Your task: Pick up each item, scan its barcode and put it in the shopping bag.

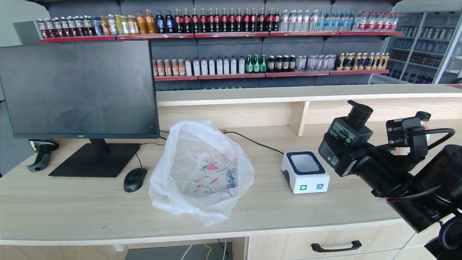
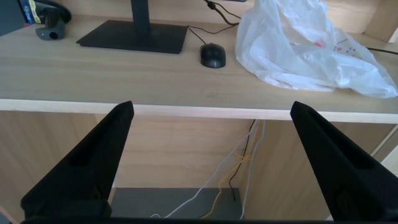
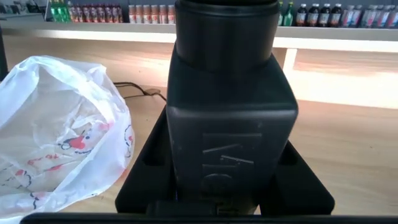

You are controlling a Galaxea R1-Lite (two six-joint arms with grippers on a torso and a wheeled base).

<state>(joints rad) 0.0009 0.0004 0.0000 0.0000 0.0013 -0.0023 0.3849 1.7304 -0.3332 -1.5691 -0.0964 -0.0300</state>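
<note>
My right gripper [image 1: 355,159] is shut on a black square bottle [image 1: 344,139] with a round black cap, held tilted above the counter just right of the white barcode scanner [image 1: 305,171]. In the right wrist view the black bottle [image 3: 230,118] stands between the fingers [image 3: 140,180] of the right gripper [image 3: 224,193]. The open white plastic shopping bag [image 1: 200,169] lies mid-counter, left of the scanner, and it shows beside the bottle as the shopping bag [image 3: 59,130]. My left gripper [image 2: 211,168] is open with nothing in it, low in front of the counter edge [image 2: 199,111].
A monitor [image 1: 79,88] on its stand, a mouse [image 1: 134,179] and a handheld scanner [image 1: 41,153] occupy the counter's left. A raised ledge [image 1: 306,94] with a divider runs along the back. Another capped bottle [image 1: 424,117] peeks behind my right arm. Drink shelves fill the wall.
</note>
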